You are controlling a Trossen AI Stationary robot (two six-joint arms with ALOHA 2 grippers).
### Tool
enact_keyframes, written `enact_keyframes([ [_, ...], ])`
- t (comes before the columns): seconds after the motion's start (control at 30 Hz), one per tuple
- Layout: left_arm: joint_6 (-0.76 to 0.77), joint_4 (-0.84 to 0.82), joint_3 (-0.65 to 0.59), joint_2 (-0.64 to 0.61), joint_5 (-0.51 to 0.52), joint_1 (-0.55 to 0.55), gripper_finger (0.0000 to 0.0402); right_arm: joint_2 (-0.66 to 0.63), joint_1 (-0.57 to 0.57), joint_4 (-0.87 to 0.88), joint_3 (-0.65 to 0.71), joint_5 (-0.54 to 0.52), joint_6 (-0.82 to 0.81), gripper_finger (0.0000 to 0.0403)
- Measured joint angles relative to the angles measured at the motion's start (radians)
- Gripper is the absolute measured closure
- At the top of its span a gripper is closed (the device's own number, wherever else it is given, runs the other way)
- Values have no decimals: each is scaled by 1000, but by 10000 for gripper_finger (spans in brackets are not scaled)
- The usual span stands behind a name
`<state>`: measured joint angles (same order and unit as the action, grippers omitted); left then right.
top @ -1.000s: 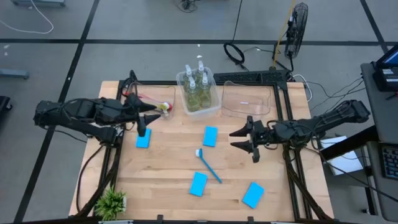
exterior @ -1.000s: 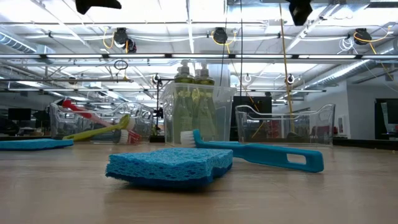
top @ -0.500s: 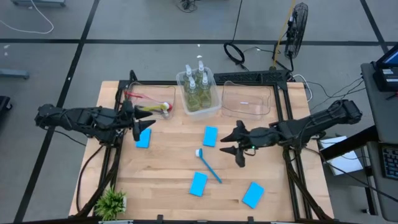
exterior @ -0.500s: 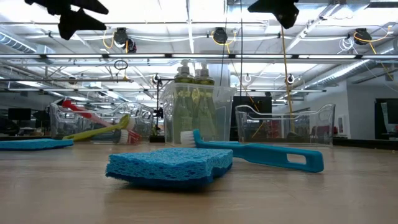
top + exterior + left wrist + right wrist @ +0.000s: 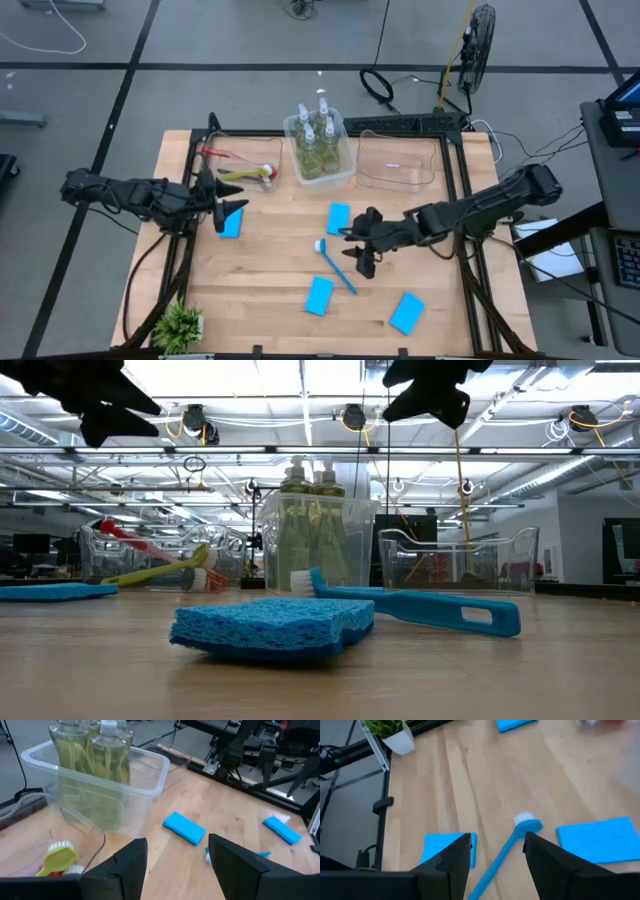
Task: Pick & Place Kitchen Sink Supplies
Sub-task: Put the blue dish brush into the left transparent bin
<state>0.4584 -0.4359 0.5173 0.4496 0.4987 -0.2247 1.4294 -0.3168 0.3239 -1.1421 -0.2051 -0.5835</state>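
A blue brush (image 5: 337,268) lies on the table's middle, its white head (image 5: 524,819) toward the far side. Several light-blue sponges lie flat around it: (image 5: 231,223), (image 5: 338,218), (image 5: 319,295). Soap bottles (image 5: 318,140) stand in a clear bin (image 5: 345,172). Red and yellow brushes (image 5: 240,170) lie in another bin at far left. My right gripper (image 5: 356,250) hangs open above the blue brush's head end, its fingers on either side of the handle (image 5: 502,852) in the right wrist view, clear of it. My left gripper (image 5: 226,211) hangs open above the left sponge.
An empty clear bin (image 5: 395,160) stands at the far right, next to the bottle bin. A small potted plant (image 5: 178,325) sits at the near left corner. Another sponge (image 5: 406,312) lies near the front right. Bare wood shows between the sponges.
My right gripper has travelled toward the table's left edge, from beside the empty bin to over the blue brush, and tipped its fingers downward. My left gripper has sunk and drawn back a little toward the left edge. Neither has changed its opening. Nothing on the table has moved.
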Motion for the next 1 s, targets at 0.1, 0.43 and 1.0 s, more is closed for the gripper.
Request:
enact_keyframes([
  [0.1,1,-1,-21,-13,0,-2,188,53,-6,6,-24,26,-24,232],
  [0.43,-11,-60,-33,-54,0,-2,188,242,-25,113,-157,88,-90,232],
  [1.0,-72,-69,-33,-66,-54,-2,188,404,-28,126,-197,157,-172,232],
])
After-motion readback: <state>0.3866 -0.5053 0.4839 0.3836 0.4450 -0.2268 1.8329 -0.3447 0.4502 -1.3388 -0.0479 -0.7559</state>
